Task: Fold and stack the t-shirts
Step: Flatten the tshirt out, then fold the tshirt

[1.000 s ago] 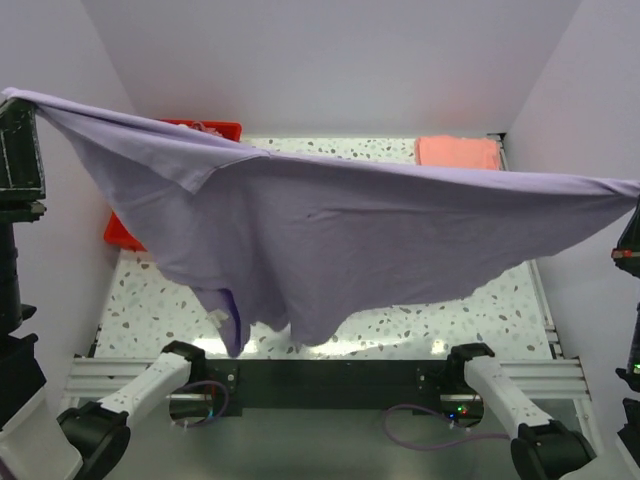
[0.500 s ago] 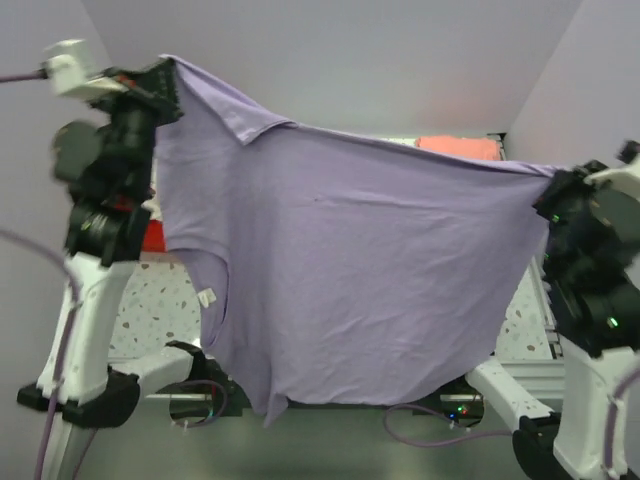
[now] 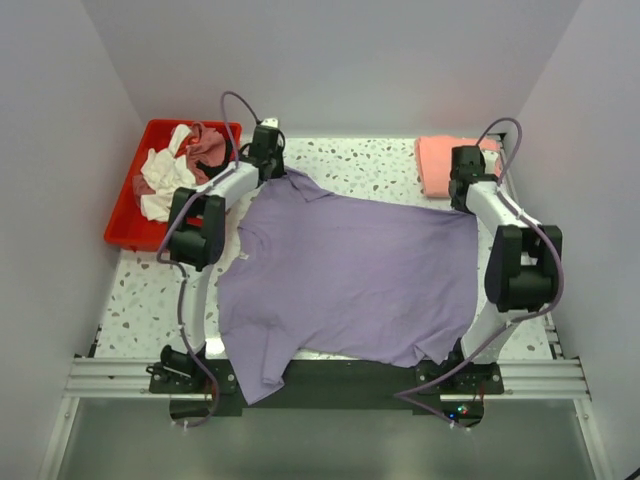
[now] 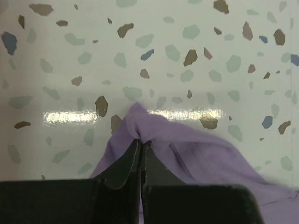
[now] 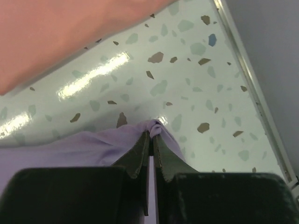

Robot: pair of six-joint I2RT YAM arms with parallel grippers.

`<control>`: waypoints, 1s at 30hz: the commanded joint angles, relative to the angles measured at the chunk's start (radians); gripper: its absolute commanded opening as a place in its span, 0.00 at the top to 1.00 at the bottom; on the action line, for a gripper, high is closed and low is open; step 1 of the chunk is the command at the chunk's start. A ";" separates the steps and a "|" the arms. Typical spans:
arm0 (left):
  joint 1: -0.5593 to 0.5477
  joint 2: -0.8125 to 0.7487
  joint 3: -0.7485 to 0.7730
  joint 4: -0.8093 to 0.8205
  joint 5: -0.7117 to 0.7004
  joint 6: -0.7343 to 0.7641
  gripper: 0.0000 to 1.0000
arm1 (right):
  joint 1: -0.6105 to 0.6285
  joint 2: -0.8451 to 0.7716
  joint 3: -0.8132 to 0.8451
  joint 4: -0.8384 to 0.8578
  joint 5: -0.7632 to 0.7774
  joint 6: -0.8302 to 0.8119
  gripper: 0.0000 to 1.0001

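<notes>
Lavender t-shirt, limp and light I judge, lies spread on the counter, draping off its near edge, my left gripper and right gripper each pinching a far corner, good holds.

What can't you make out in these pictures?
- Top view: the bunched shirts in the red tray overlap, so their count is unclear.
- Left wrist: the lavender shirt is cut off by the left gripper and the frame edge.
- Right wrist: the salmon shirt is cut off at the top, and the right gripper covers lavender cloth.
</notes>
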 commanded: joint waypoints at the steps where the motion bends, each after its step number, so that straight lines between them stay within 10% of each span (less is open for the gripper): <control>1: 0.004 -0.022 0.103 0.065 0.052 0.007 1.00 | -0.035 0.074 0.130 0.107 -0.045 -0.004 1.00; 12: 0.004 -0.025 0.071 0.058 0.029 -0.018 1.00 | -0.047 0.177 0.176 0.076 -0.148 -0.025 1.00; 30: -0.003 -0.543 -0.519 -0.025 0.041 -0.182 1.00 | -0.047 -0.120 0.021 -0.153 -0.151 0.005 1.00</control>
